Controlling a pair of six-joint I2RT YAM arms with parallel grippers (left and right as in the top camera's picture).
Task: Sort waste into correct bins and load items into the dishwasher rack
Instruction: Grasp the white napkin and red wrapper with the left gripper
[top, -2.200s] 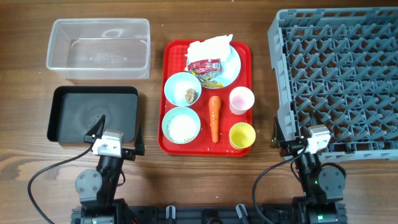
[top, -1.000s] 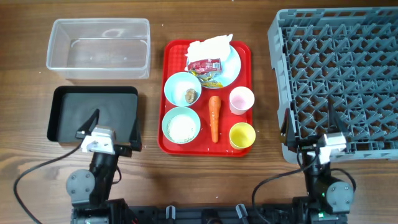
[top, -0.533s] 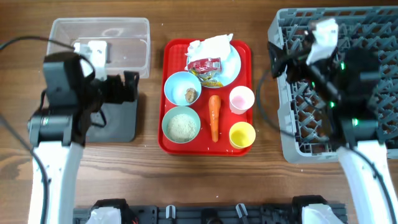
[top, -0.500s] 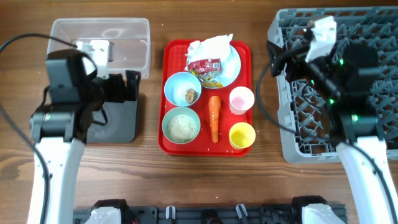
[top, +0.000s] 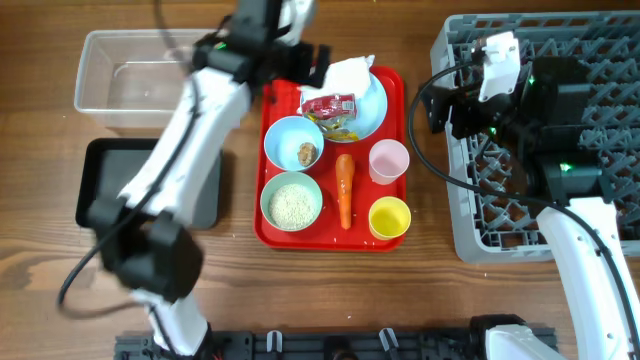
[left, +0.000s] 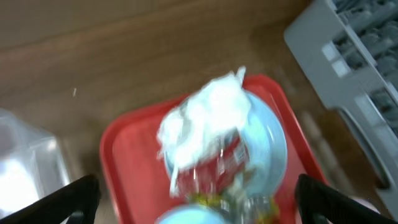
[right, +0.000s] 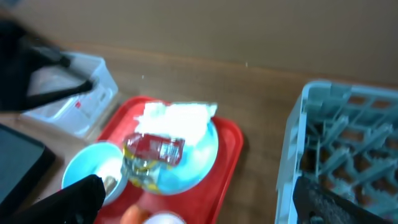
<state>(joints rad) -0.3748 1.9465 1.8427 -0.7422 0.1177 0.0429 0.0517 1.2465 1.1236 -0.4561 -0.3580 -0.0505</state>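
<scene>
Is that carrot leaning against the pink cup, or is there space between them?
Apart. The overhead view shows a strip of red tray between the carrot and the pink cup.

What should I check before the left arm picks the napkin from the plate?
1. Left gripper open: ok, jaws wide.
2. Left gripper above the napkin: ok, napkin centred below it, not touched.
3. Napkin free to lift: cannot tell; the red wrapper lies against it on the plate.
4. Clear tub reachable: ok, uncovered, left of the red tray.
5. Right gripper out of the way: ok, open, near the rack edge, apart from the plate.
</scene>
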